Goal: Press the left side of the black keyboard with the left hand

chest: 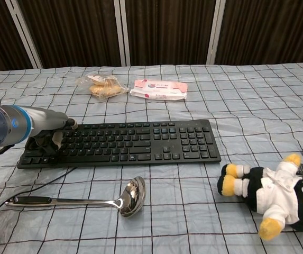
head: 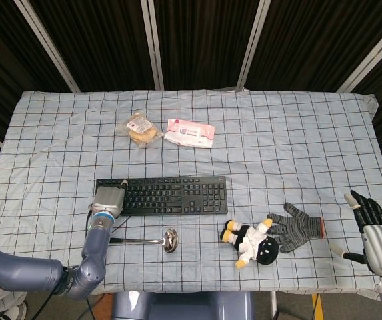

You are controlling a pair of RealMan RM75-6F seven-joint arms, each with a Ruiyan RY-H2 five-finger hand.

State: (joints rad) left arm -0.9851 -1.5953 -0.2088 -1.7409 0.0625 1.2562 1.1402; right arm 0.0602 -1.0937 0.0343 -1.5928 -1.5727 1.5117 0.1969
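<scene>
Left robot hand over left end of black keyboard, fingers curled downward, holding nothing. Risk: off-centre press tips keyboard or snags cable.

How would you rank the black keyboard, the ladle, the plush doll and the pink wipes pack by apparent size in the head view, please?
1. Black keyboard, clearly largest.
2. Ladle, longer than the doll but very thin.
3. Plush doll, larger than the wipes pack.
4. Pink wipes pack.
</scene>
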